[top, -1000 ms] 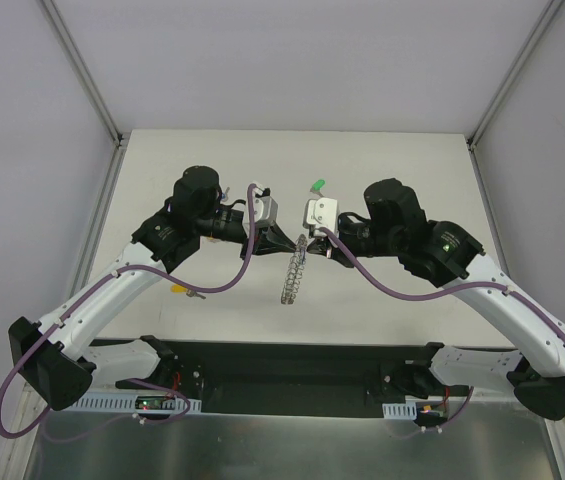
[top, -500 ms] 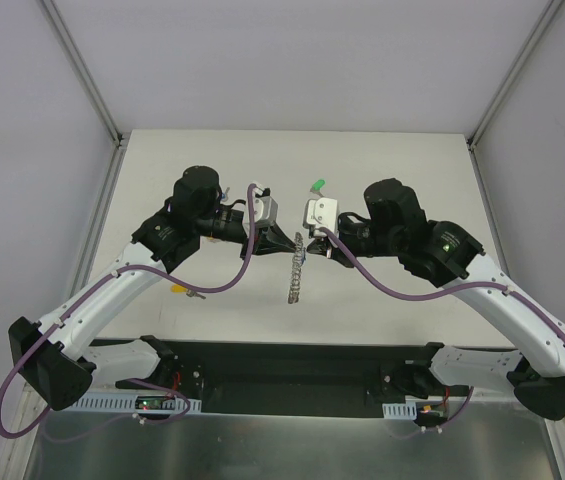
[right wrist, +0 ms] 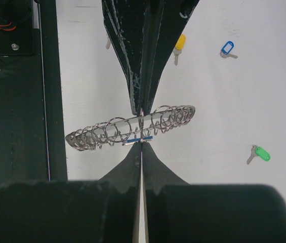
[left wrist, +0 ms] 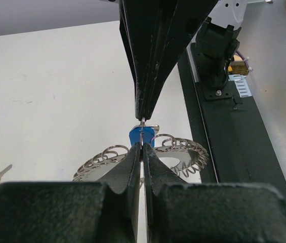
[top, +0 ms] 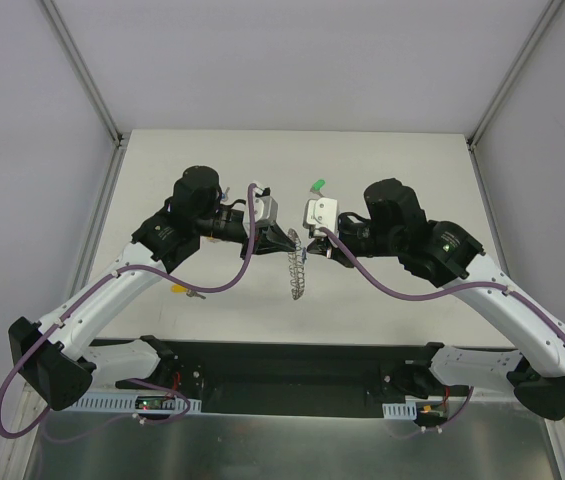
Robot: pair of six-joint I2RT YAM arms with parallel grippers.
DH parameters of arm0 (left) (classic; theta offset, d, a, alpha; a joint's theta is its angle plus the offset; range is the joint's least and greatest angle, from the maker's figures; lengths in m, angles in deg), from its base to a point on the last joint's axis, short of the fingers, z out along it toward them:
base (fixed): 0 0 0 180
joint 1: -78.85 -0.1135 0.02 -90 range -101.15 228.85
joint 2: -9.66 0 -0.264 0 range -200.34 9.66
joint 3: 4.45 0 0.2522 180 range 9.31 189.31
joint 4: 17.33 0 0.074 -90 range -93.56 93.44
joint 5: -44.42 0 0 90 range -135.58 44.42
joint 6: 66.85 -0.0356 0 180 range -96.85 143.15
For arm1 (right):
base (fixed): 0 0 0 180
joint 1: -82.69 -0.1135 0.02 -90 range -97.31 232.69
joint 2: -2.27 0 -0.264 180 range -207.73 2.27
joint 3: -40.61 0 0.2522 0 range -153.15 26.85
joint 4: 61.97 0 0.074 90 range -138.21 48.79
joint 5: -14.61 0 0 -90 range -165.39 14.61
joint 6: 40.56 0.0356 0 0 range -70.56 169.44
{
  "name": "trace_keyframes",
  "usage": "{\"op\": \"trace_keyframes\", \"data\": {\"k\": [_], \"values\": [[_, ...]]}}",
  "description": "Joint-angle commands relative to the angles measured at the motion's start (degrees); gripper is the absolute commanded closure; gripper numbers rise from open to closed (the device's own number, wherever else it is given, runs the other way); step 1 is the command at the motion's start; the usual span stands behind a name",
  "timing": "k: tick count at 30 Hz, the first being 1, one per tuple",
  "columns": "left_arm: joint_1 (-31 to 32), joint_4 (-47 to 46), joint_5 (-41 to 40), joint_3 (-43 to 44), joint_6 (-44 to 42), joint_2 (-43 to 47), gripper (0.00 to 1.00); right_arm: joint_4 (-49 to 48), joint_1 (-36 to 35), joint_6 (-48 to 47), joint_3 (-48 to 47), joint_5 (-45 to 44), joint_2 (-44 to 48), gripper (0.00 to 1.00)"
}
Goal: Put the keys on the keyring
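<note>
From the top view, the left gripper (top: 292,243) and the right gripper (top: 309,250) are meeting tip to tip above the middle of the tabletop (top: 402,170). The keyring (top: 296,275) is hanging from that meeting point, clear of the surface and tilted on edge. A green key (top: 316,186) is lying beyond the keyring, and a yellow key (top: 178,289) is lying well off to its left-arm side.

In the left wrist view, the left fingers (left wrist: 132,162) are pressing together, seemingly pinching a wire loop on the keyring's rim. The blue key (left wrist: 141,136) is sitting just past their tips, directly over the keyring. The right arm's fingers are coming down onto it from the far side, also shut.

In the right wrist view, the right fingers (right wrist: 155,167) are closing on the blue key, which is showing edge-on against the keyring's near rim, though the exact hold is hard to read. A pale blue key (right wrist: 227,48) is lying far beyond the keyring.

The keyring is looking light but springy. Its loops are thin and likely to twist, so one loop at the rim is the spot to pinch. The key is looking stiff and small, with a slick blade, so the plastic head is offering the surer hold.
</note>
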Motion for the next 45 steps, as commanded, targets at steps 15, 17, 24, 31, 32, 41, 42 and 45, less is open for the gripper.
{"op": "trace_keyframes", "data": {"k": [15,17,24,31,32,41,42,45], "values": [[0.56,-2.41,0.49,1.19,-1.11,2.01,1.0,-0.81,-0.29,0.63,-2.48,-0.41,-0.15,0.99],[0.56,-2.32,0.58,1.27,-1.11,2.01,1.0,-0.8,-0.21,0.72,-2.48,-1.38,-0.24,0.99],[0.56,-2.32,1.11,1.45,-1.2,1.84,1.0,-0.8,-0.12,0.89,-2.57,-1.29,-0.42,0.99],[0.56,-2.41,1.2,1.45,-1.37,1.75,1.0,-0.98,-0.12,0.8,-2.83,-0.33,-0.51,0.99],[0.56,-2.41,1.19,1.45,-1.37,1.75,1.0,-1.07,-0.21,0.8,-2.83,-0.24,-0.51,0.99],[0.56,-2.41,1.37,1.18,-1.37,1.83,1.0,-1.33,-0.12,0.89,-3.1,0.29,-0.68,0.99],[0.56,-2.32,1.28,1.18,-1.37,1.84,1.0,-1.33,-0.12,0.98,-3.18,0.38,-0.68,0.99],[0.56,-2.32,1.37,1.18,-1.37,1.66,1.0,-1.25,-0.12,0.98,-3.19,0.81,-0.6,0.99]]}}
